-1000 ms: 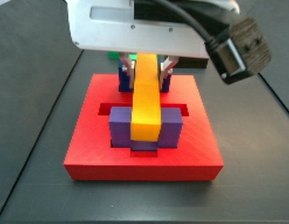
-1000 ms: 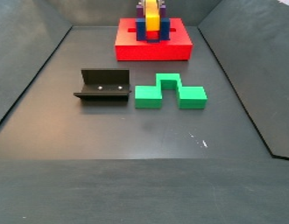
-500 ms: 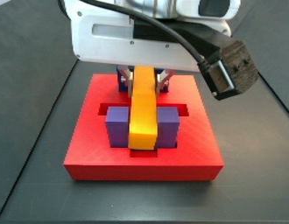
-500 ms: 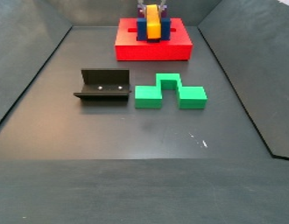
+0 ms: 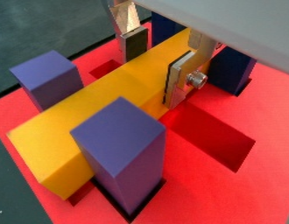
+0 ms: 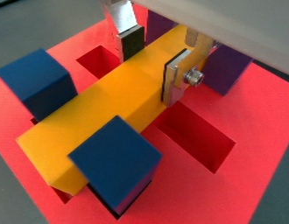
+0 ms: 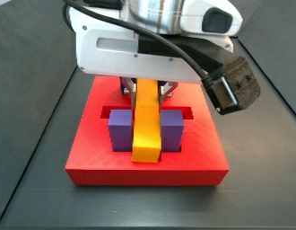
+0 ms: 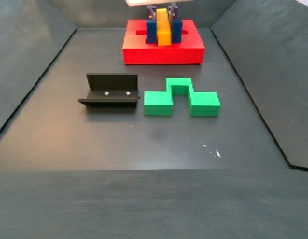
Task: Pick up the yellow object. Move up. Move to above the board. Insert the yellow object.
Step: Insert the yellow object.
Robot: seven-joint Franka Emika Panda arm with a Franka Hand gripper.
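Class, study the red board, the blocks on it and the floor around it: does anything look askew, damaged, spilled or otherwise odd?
Nothing stands out. The gripper grips the yellow object, which lies straight between the upright blocks on the board. The green block and the fixture sit squarely on the floor, undamaged.

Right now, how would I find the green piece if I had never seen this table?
Start at the red board at the far end of the dark floor, where the gripper holds the yellow bar. Come toward the middle: the green block lies flat beside a dark L-shaped fixture. It alone is bright green, with a stepped, notched outline.
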